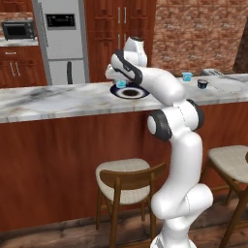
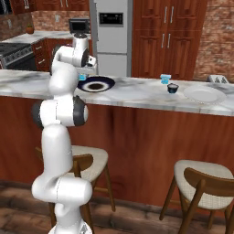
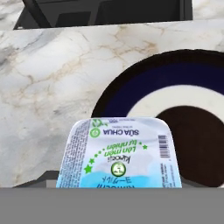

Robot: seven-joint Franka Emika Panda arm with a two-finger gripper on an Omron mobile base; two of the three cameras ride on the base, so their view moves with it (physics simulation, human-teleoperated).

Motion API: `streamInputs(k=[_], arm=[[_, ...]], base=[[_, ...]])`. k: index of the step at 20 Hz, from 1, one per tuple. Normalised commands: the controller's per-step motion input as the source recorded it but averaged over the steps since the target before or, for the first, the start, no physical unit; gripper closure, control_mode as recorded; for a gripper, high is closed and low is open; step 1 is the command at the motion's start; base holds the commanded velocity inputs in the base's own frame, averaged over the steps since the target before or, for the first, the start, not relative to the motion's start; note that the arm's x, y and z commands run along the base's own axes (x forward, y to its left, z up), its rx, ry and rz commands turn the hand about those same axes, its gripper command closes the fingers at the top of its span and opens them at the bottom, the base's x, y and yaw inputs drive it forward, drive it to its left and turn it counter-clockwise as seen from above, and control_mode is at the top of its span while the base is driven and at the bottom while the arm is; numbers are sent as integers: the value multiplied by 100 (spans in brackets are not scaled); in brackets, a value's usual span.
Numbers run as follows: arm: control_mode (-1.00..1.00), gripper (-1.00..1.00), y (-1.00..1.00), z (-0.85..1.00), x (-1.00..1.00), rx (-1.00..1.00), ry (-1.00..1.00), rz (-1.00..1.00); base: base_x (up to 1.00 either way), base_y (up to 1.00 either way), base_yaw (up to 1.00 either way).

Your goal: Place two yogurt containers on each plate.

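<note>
Gripper (image 1: 121, 80): poised above the near-left edge of the dark plate (image 1: 130, 92), carrying one yogurt container (image 3: 120, 153); its lid sits at the bottom of the hand view between the fingers, so the hold reads as clamped on it, though the fingertips themselves are hidden.
Dark plate: on the marble counter (image 1: 58, 99), bare so far as can be seen.
Second yogurt container (image 2: 165, 78): on the counter beside the small black cup (image 2: 172, 87), well apart from the dark plate.
Pale plate (image 2: 204, 94): far right, bare.
Step in hand: delivering the first cup.
Next move: shift inward over the plate's centre, lower, release.
</note>
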Motion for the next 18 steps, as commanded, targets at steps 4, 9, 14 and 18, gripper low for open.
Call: streamInputs(k=[4,9,14,18], arm=[[-100,100,0,-18,0,0,-15,0],[-100,100,0,-13,9,0,-3,0],[-100,100,-1,-2,21,0,0,0],[-100,100,-3,0,20,0,0,0]], base=[[0,0,0],[0,0,0],[0,0,0],[0,0,0]])
